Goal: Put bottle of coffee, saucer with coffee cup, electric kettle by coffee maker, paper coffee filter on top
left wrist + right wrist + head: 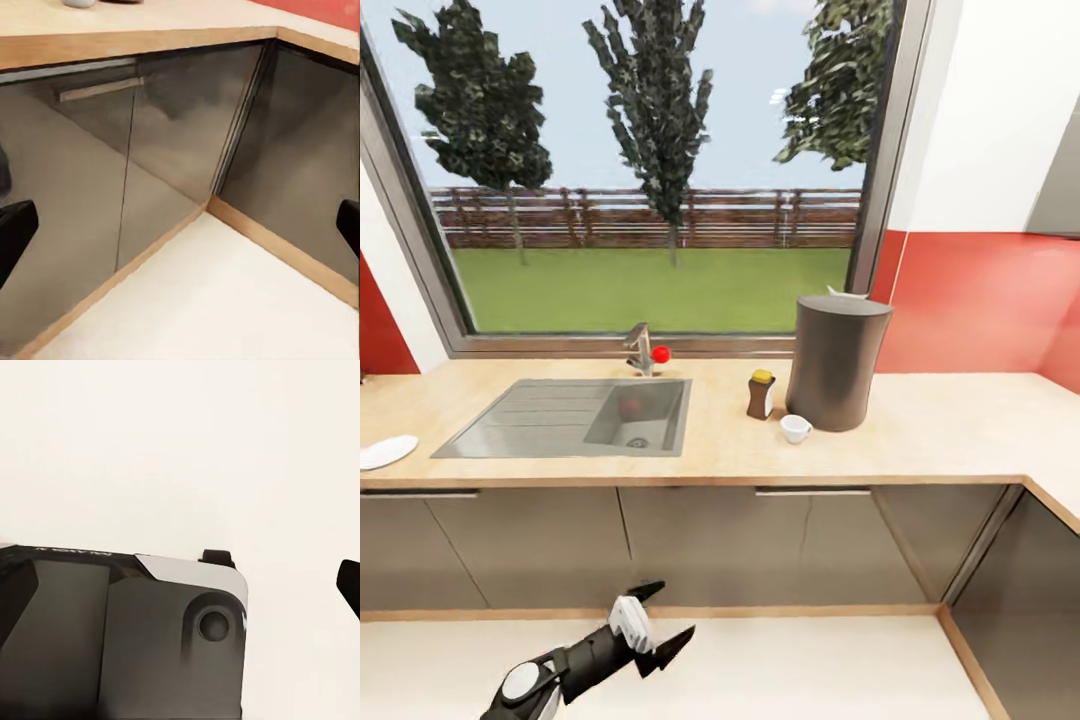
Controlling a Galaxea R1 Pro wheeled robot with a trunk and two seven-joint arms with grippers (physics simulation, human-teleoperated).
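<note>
Kitchen wall with a big window over a light wood table (920, 450); steel sink (570, 418) inset at its left part, grey cabinet fronts (660, 545) below, red backsplash to the right.

Coffee maker (836, 362) stands upright on the table, right of the sink, near the window frame. Something whitish pokes above its top edge, probably the paper coffee filter (846, 293), too small to be sure. Bottle of coffee (761, 394), yellow lid, sits just beside the coffee maker on its sink side. Coffee cup (795, 428) is on the bare table at the front foot of the coffee maker, close to or touching it, can't tell which. Saucer (385, 451) lies at the far left of the table, well apart from the cup.

Left gripper (661, 617) hangs low over the pale floor in front of the cabinets, fingers spread, nothing between them. Right gripper (180, 585): wrist view shows dark finger tips at both frame edges, apart, nothing held, over robot bodywork and floor.
</note>
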